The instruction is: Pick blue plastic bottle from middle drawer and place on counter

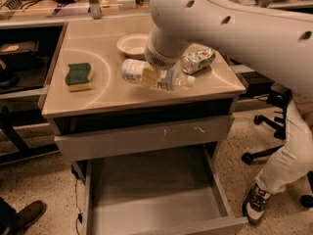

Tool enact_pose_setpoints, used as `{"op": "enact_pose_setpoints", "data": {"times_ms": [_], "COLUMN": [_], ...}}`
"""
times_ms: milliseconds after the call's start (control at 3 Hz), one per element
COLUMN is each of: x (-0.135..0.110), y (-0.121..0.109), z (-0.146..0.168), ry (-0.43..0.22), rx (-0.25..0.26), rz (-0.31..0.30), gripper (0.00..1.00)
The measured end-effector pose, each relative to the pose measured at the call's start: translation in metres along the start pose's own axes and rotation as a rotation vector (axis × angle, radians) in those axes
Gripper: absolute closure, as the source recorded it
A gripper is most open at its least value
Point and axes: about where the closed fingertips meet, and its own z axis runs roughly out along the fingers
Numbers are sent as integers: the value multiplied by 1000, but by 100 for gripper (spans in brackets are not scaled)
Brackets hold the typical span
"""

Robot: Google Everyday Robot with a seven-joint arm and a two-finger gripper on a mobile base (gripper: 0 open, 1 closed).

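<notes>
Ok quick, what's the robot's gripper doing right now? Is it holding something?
Gripper: closed on the blue plastic bottle, which lies sideways over the counter.

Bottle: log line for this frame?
phase: place | gripper: shut on bottle, over counter | bottle: on its side, touchdown unclear | drawer: open
</notes>
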Motion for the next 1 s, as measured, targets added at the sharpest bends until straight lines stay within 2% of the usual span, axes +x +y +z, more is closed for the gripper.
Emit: {"op": "enact_pose_setpoints", "data": {"times_ms": [1000], "x": [-15], "y": [-26], "z": [40], "ry": [9], "rx": [-25], "rz": [91], "gripper": [100]}}
